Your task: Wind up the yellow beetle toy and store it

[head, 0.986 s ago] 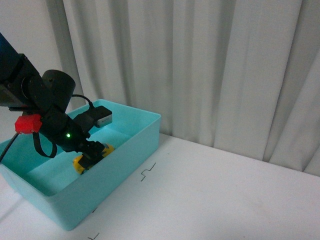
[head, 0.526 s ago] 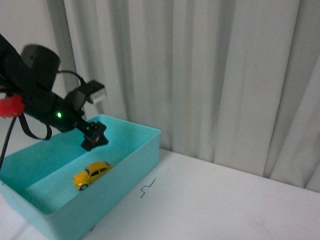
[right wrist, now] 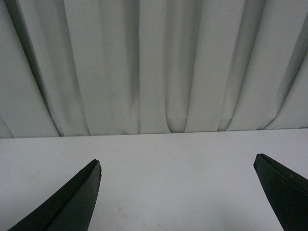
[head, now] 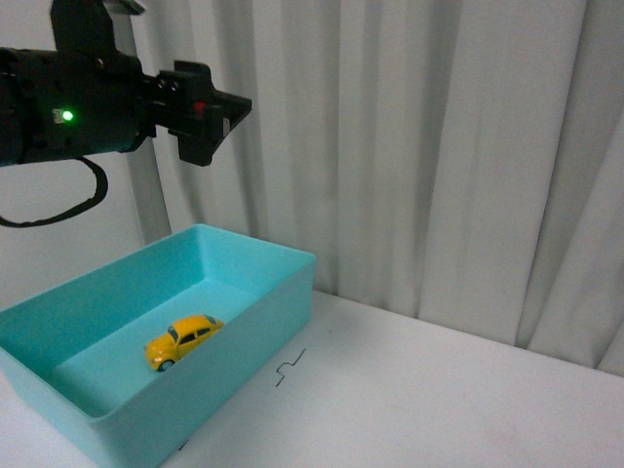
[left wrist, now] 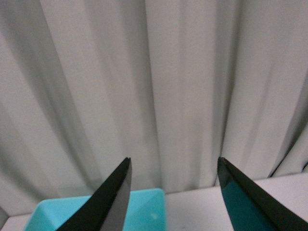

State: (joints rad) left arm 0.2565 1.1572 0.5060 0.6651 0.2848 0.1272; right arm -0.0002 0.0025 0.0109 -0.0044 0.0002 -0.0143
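Since left gripper (head: 226, 119) has let go & risen well above teal bin (head: 285, 285), front view shows yellow beetle toy (head: 183, 341) alone on bin floor; stored, task prob. done; L wrist: fingers (left wrist: 114, 199) spread, empty; R wrist: right gripper (right wrist: 177, 160) spread too, empty.
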